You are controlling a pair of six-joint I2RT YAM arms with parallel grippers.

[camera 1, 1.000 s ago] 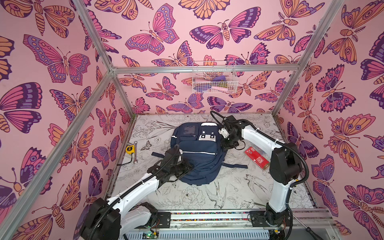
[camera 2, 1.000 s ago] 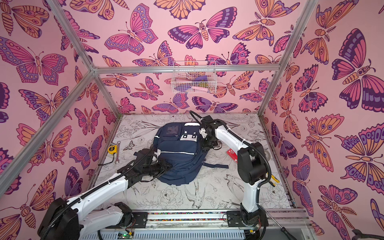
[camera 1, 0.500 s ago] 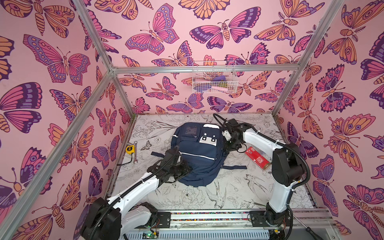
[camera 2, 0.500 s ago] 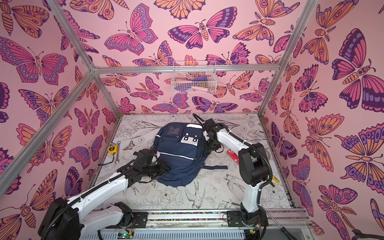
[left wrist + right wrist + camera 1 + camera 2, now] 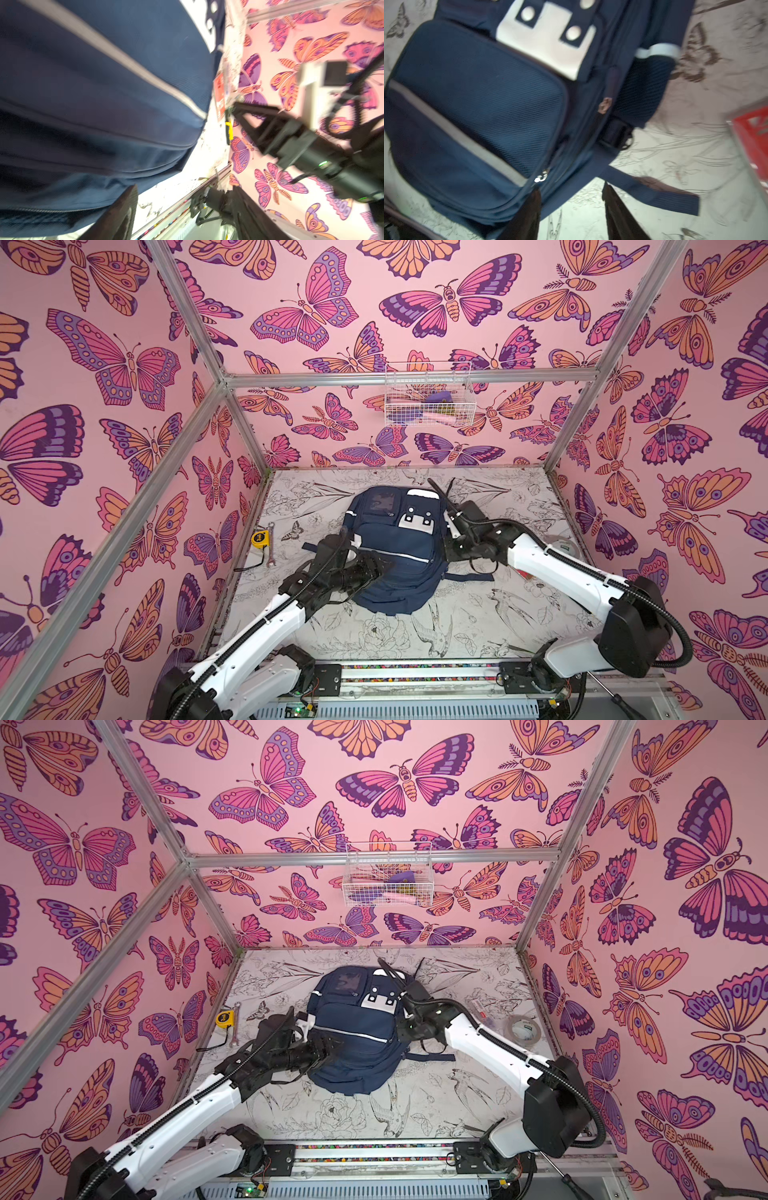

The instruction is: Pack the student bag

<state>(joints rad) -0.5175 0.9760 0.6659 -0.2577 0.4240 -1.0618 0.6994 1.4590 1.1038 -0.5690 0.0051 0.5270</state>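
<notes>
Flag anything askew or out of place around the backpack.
The backpack lies flat, one strap trailing loose sideways across the table. A tape measure and a wrench at the table's left edge look odd for school packing.

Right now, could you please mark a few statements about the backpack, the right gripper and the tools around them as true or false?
The navy backpack lies on the table, front pockets facing up. True.
The yellow tape measure sits on the backpack. False: it lies on the table left of it, beside a wrench.
The right gripper is clamped on a strap. False: its jaws stand open, gripping nothing.
A white wire basket hangs on the back wall. True.
</notes>
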